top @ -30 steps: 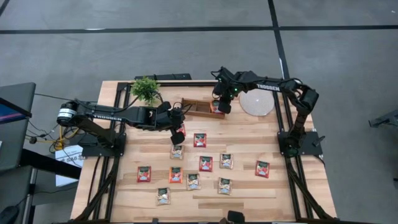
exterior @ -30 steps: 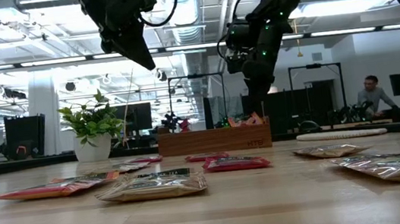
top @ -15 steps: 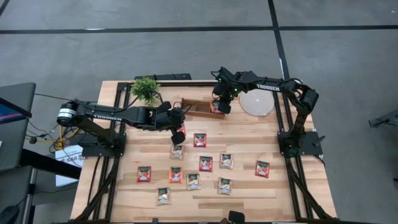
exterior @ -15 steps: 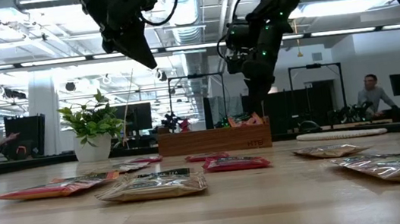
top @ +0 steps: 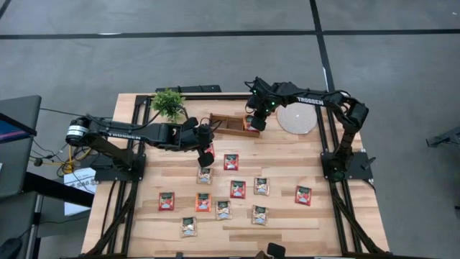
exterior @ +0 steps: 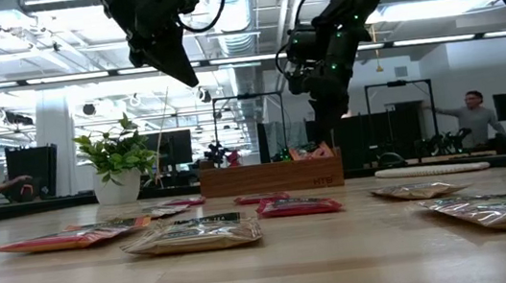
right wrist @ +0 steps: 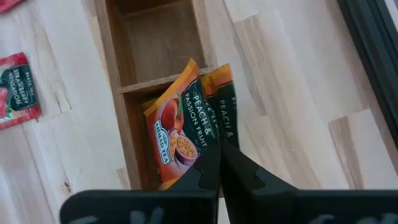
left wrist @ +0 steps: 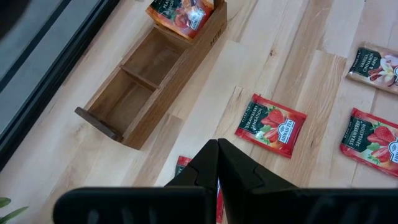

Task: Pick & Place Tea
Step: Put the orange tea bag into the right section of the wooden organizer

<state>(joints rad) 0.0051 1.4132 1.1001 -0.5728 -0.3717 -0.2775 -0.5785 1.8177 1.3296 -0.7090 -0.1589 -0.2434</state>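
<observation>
Several red, orange and pale tea sachets (top: 238, 189) lie flat on the wooden table. The long brown tray (top: 228, 124) stands near the far edge, and two orange sachets (right wrist: 180, 134) stand in its right end compartment. My right gripper (top: 255, 124) hangs over that compartment, shut on one of them. Toward the table's left, my left gripper (top: 206, 156) is shut and empty, well above the table in the low view (exterior: 189, 77). A red sachet (left wrist: 181, 165) lies below it. My right gripper pinches the orange sachet that stands nearer the tray's end wall by its upper edge (right wrist: 222, 134), coming from above and pointing down. The sachet stands tilted in the tray's end compartment (right wrist: 134, 168), beside the other orange one. The fingers (right wrist: 208, 168) hide the exact spot.
A potted plant (top: 168, 104) stands at the far left of the table and a round pale disc (top: 297, 119) lies to the right of the tray. The tray's other compartments (left wrist: 146, 65) are bare. People show in the room behind the table (exterior: 471, 120).
</observation>
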